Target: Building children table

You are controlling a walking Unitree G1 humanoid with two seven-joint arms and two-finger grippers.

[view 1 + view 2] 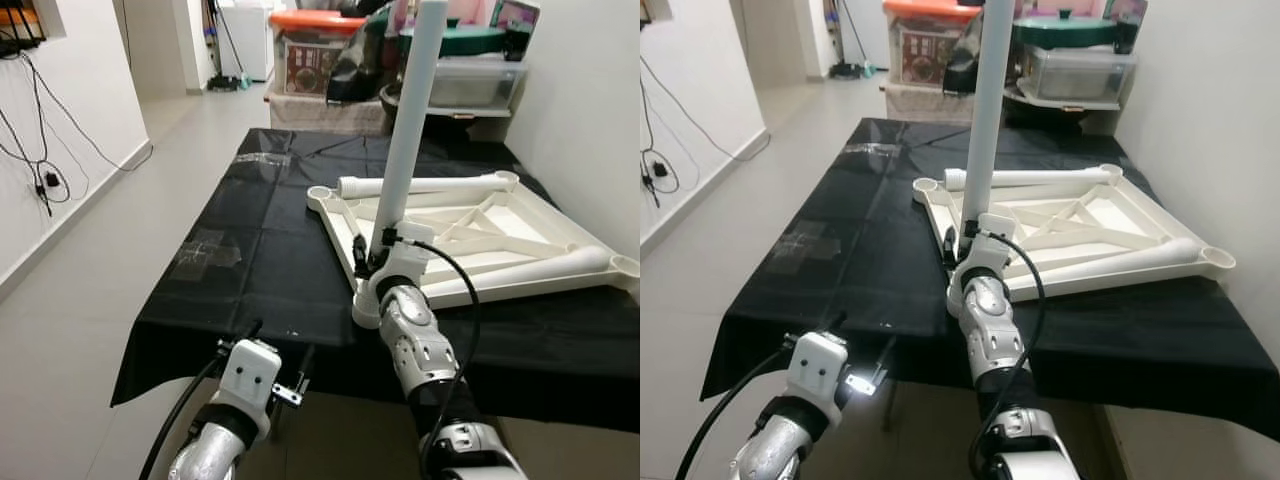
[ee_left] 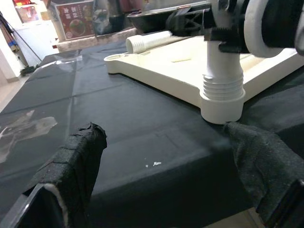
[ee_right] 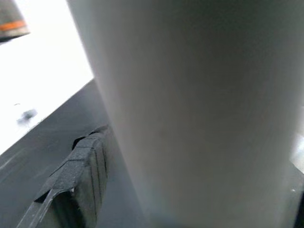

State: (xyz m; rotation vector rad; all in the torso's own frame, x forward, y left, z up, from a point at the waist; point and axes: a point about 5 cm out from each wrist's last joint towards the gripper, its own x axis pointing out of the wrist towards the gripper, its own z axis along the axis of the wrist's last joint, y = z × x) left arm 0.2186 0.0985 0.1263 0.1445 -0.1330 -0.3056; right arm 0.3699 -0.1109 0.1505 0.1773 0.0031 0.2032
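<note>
1. Left eye view, far left of frame: white wall [image 1: 70,120] with dark cables [image 1: 40,150] hanging down, pale floor [image 1: 90,270] below.
2. Lower left: left gripper [image 1: 282,362] at the near edge of the black cloth [image 1: 250,260], fingers spread wide with nothing between them; in the left wrist view both black fingertips [image 2: 78,156] apart over the cloth, gripping nothing.
3. Left of centre on the cloth: patches of clear tape [image 1: 210,250], another patch [image 1: 262,158] towards the far end.
4. Centre: upright white table leg [image 1: 408,130], tilted slightly, rising from lower centre to the top edge of the frame, its ribbed threaded base [image 2: 222,88] seated in the near corner socket [image 2: 221,107] of the tabletop.
5. Centre, just below: right gripper [image 1: 378,258] open round the lower part of that leg, silver arm [image 1: 420,350] running down to the bottom edge; right wrist view close on the leg's pale surface [image 3: 190,114], one black finger [image 3: 80,166] standing apart beside it.
6. Centre right: white tabletop [image 1: 470,235] lying upside down on the cloth, ribs showing, one loose leg [image 1: 420,186] resting along its far edge, another loose leg [image 1: 530,272] along its near right edge.
7. Upper right: plastic storage boxes [image 1: 470,80] and an orange lid [image 1: 315,20] beyond the table's far end.
</note>
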